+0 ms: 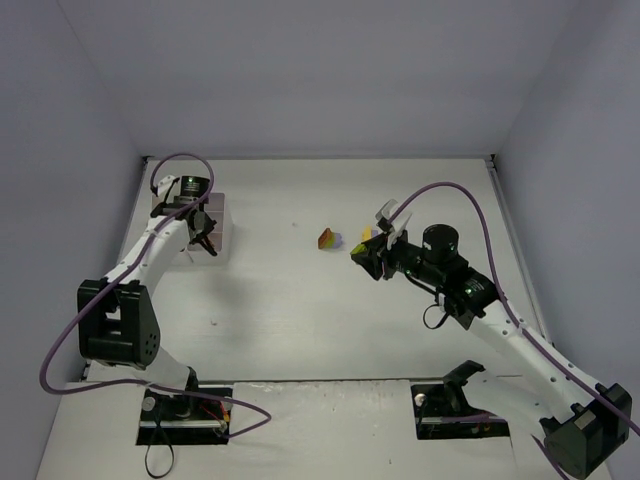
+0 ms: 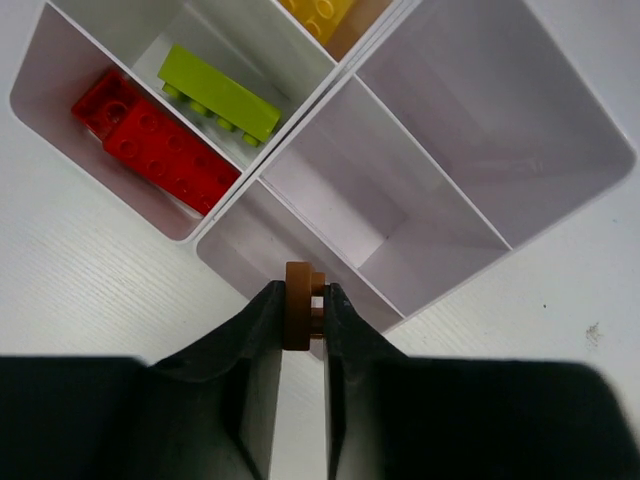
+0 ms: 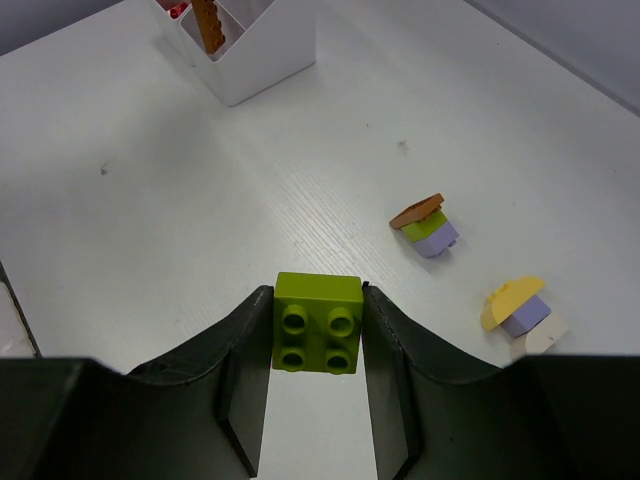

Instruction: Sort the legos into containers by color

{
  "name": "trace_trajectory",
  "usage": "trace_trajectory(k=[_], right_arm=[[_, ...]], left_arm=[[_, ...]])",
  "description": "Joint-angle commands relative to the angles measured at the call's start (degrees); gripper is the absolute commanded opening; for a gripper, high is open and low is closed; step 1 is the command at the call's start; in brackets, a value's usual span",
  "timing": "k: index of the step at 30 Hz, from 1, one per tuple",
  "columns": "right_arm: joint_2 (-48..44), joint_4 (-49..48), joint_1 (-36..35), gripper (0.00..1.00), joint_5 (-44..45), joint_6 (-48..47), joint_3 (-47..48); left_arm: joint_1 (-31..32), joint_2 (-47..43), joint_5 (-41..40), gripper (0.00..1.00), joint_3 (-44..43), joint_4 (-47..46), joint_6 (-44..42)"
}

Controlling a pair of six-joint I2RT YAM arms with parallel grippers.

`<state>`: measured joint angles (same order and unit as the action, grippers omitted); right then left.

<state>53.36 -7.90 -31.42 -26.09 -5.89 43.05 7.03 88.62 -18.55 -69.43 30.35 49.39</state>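
Observation:
My left gripper (image 2: pixel 301 298) is shut on a thin brown-orange brick (image 2: pixel 297 310), seen edge-on, just above the near corner of the white six-compartment tray (image 2: pixel 620 160). Below it, one compartment holds two red bricks (image 2: pixel 150 150), the neighbouring one a lime green brick (image 2: pixel 218 95), and a third a yellow brick (image 2: pixel 318 15). Over the table's middle my right gripper (image 3: pixel 318 300) is shut on a lime green four-stud brick (image 3: pixel 318 335). From above, the left gripper (image 1: pixel 205 240) hangs over the tray (image 1: pixel 228 215) and the right gripper (image 1: pixel 362 255) is near the loose bricks.
On the table lie a small stack of brown-orange, green and lilac pieces (image 3: pixel 427 225) and a yellow-and-lilac piece (image 3: pixel 515 305), near my right gripper. Grey walls close in the table on three sides.

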Motion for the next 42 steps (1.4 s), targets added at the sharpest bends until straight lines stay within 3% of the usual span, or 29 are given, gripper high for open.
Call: trace_trajectory(k=[1, 6, 10, 16, 17, 19, 24, 27, 34, 42], right_arm=[[-0.5, -3.1, 0.3, 0.00, 0.5, 0.0, 0.5], [-0.1, -2.9, 0.3, 0.00, 0.2, -0.2, 0.8], [0.6, -2.9, 0.3, 0.00, -0.7, -0.3, 1.2], [1.8, -3.0, 0.2, 0.00, -4.1, -0.9, 2.5], [2.1, -3.1, 0.3, 0.00, -4.7, -1.2, 3.2], [2.4, -3.1, 0.2, 0.00, -5.4, -1.8, 3.4], [3.9, -3.1, 0.2, 0.02, -7.7, -3.1, 5.2], [4.8, -3.1, 0.0, 0.03, -9.7, -3.5, 5.7], [5.5, -3.0, -0.1, 0.04, -12.1, -4.7, 6.2], [5.6, -2.6, -0.5, 0.04, -12.7, -4.7, 6.0]], left_arm=[[-0.7, -0.6, -1.9, 0.13, -2.7, -2.4, 2.1], [-0.7, -0.7, -2.0, 0.48, -3.3, -1.2, 2.1], [-0.7, -3.3, -1.3, 0.58, -3.2, -1.0, 0.9], [-0.6, -10.0, 6.2, 0.59, -4.7, -1.1, -3.7], [-0.6, -12.0, 14.9, 0.61, -4.5, -2.2, -6.2], [-0.3, -14.0, 17.9, 0.62, -4.2, -3.5, -7.2], [1.8, -16.4, 43.1, 0.67, -2.7, -8.2, -6.3], [5.0, -15.1, 50.9, 0.67, -4.0, -8.5, -5.2], [17.2, -11.9, 57.0, 0.67, -6.0, -11.1, -2.5], [26.3, -6.3, 57.2, 0.67, -10.8, -12.2, -2.1]])
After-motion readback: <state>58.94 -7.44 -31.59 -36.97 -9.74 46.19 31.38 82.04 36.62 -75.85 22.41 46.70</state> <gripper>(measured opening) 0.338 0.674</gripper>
